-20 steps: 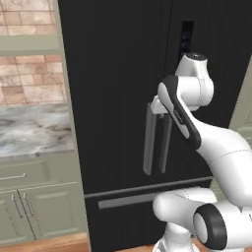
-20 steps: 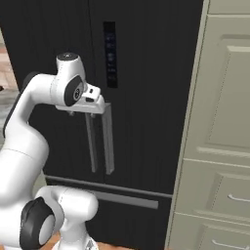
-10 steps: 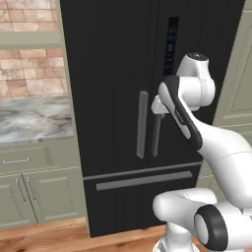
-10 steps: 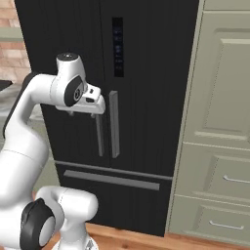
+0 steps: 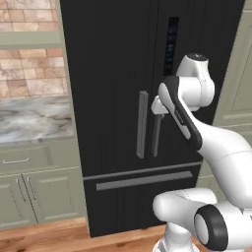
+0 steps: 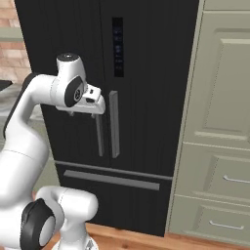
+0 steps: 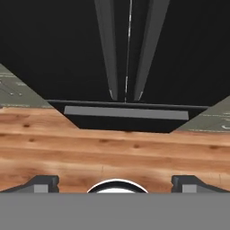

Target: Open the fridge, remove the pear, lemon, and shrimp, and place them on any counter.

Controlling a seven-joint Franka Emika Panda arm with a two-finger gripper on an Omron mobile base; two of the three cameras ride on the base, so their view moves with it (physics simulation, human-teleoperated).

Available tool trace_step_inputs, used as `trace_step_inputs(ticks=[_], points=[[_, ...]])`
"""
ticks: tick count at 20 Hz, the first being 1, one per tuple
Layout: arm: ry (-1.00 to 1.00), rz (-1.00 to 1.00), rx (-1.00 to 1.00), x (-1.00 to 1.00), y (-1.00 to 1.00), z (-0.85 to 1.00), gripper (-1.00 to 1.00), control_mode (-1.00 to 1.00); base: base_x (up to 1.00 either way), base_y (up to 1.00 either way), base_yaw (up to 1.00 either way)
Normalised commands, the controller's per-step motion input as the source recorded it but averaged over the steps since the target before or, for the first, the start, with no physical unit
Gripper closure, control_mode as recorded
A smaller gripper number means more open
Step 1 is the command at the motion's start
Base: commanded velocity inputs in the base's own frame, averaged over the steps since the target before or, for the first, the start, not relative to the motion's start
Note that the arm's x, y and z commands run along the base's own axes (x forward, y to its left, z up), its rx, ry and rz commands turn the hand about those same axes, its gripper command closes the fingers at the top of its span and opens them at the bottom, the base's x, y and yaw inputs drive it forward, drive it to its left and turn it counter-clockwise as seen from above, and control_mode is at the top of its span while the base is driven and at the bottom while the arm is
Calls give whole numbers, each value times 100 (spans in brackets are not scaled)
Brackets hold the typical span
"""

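Observation:
The fridge (image 5: pixel 113 74) is a tall black French-door unit with both doors shut, seen as the fridge (image 6: pixel 146 73) from the right too. Its two grey bar handles (image 5: pixel 141 125) stand side by side above the bottom drawer (image 5: pixel 145 180). My gripper (image 5: pixel 157 109) hangs well out from the fridge, about midway between the two handles, fingers pointing down, touching nothing. In the hand view the gripper (image 7: pixel 116 184) is open wide and looks down the handles (image 7: pixel 108 49) to the floor. The pear, lemon and shrimp are hidden behind the doors. The marble counter (image 5: pixel 34 120) lies left of the fridge.
Pale green cabinets (image 5: pixel 39 197) sit under the counter, with a brick wall (image 5: pixel 29 74) behind it. A tall pale cabinet with drawers (image 6: pixel 219 122) stands against the fridge's right side. Wooden floor (image 7: pixel 112 152) runs along the fridge's foot.
The whole picture has shifted, so the base has driven a little in front of the fridge. The arm holds the same pose and the gripper stays open. The doors remain shut.

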Motion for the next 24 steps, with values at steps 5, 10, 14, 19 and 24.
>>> trace_step_inputs(ticks=[5, 10, 14, 19, 24], points=[[-15, 0, 0, 1, -18, -20, -100, -100, 1, -2, 0], [-45, 0, 1, 10, -38, -55, -100, -100, 0, 0, 0], [-26, -3, 5, 46, -28, -46, -100, -100, 0, 0, 0], [-6, -7, 10, 65, -19, -5, -100, -100, 0, 0, 0], [0, -5, 9, 69, -14, 0, -100, -100, 0, 0, 0]])
